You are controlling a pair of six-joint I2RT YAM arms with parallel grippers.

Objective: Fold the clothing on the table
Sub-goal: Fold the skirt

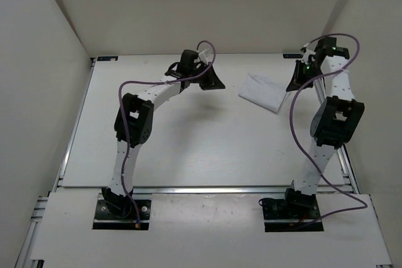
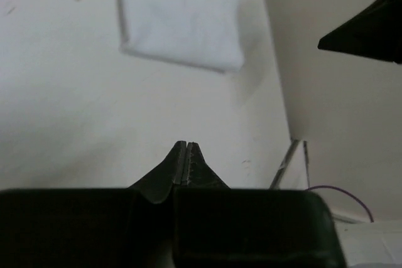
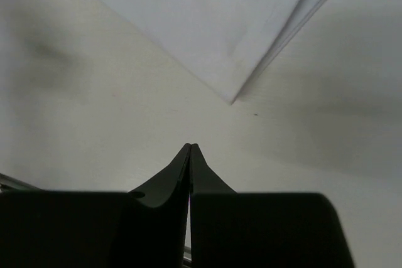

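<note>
Looking down from above, you had the clothing [image 1: 264, 92] lying flat on the white surface [image 1: 188, 149], in its far right part, as a small folded packet turned at a slant to the rails. It sat between the two claws, touching neither. The left claw [image 1: 212, 81] hung to the clothing's left with a stretch of bare surface between them, and the right claw [image 1: 295, 80] stood just beside the packet's right edge. In the left wrist view, your left claw [image 2: 188, 146] was clenched, its two dark tips pressed flat together with nothing between them. The clothing [image 2: 182, 17] lay well ahead of those tips at the top of the view, slightly left of the claw's line, with its near edge squared off and a soft shadow under it. In the right wrist view, your right claw [image 3: 190, 147] was likewise clenched on nothing, the tips meeting in a thin seam. There the clothing [image 3: 213, 23] filled the upper part of the view, one corner pointing down toward the tips but stopping short of them. Stacked layers showed along the packet's right-hand edge.
</note>
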